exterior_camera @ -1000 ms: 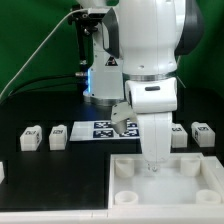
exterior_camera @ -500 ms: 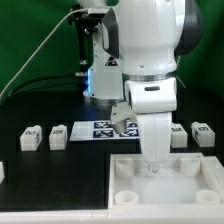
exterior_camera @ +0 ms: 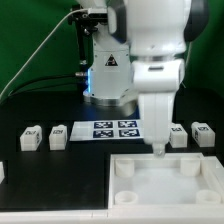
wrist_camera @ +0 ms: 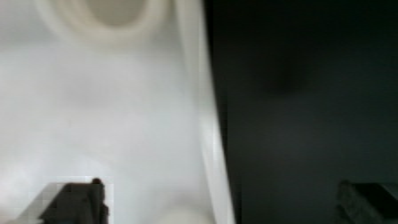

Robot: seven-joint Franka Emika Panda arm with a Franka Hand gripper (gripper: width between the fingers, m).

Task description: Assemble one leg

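Several small white legs with tags lie in a row on the black table: two at the exterior view's left (exterior_camera: pixel 30 137) (exterior_camera: pixel 58 134) and two at its right (exterior_camera: pixel 178 135) (exterior_camera: pixel 202 134). The large white tabletop (exterior_camera: pixel 200 187) with raised corner sockets lies in front. My gripper (exterior_camera: pixel 158 152) hangs over the tabletop's far edge, between the two pairs of legs. In the wrist view the gripper (wrist_camera: pixel 217 203) is open and empty, its dark fingertips (wrist_camera: pixel 71 201) far apart. The tabletop's edge (wrist_camera: pixel 192 120) runs below them, and a round socket (wrist_camera: pixel 107 10) shows on the tabletop.
The marker board (exterior_camera: pixel 110 130) lies flat behind the tabletop, in front of the robot base (exterior_camera: pixel 108 85). Another white piece (exterior_camera: pixel 2 171) sits at the exterior view's left edge. Cables run over the table at the back left.
My gripper has lifted off the tabletop and shifted slightly to the exterior view's right. The wrist has turned, and more of the marker board now shows.
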